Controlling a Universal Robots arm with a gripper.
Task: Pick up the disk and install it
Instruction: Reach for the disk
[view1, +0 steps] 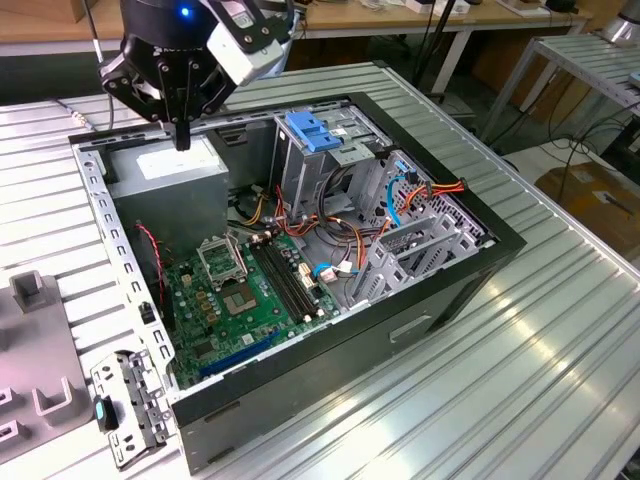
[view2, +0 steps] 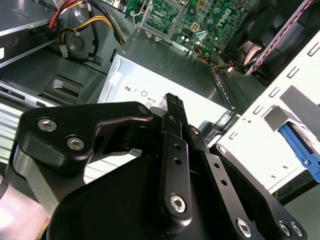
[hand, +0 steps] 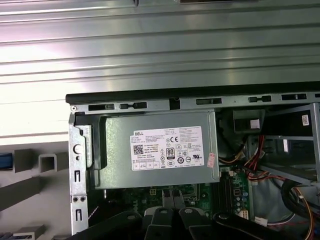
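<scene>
My gripper (view1: 181, 140) hangs above the grey power supply (view1: 170, 170) in the far corner of the open computer case (view1: 500, 245), on the exterior view's left. Its black fingers are shut together with nothing between them, and the second wrist view shows them over the power supply (hand: 160, 150). A blue slotted plastic part (view1: 312, 131) lies on top of the metal drive cage (view1: 300, 170); a blue edge (view2: 300, 145) shows inside that cage. I cannot tell whether this blue part belongs to the disk; no dark drive body shows.
The green motherboard (view1: 245, 290) lies in the case floor, with red, orange and blue cables (view1: 400, 200) beside the cage. Grey fixture blocks (view1: 35, 300) and a metal bracket (view1: 130, 405) sit on the ribbed table at the exterior view's left. Workbenches stand behind.
</scene>
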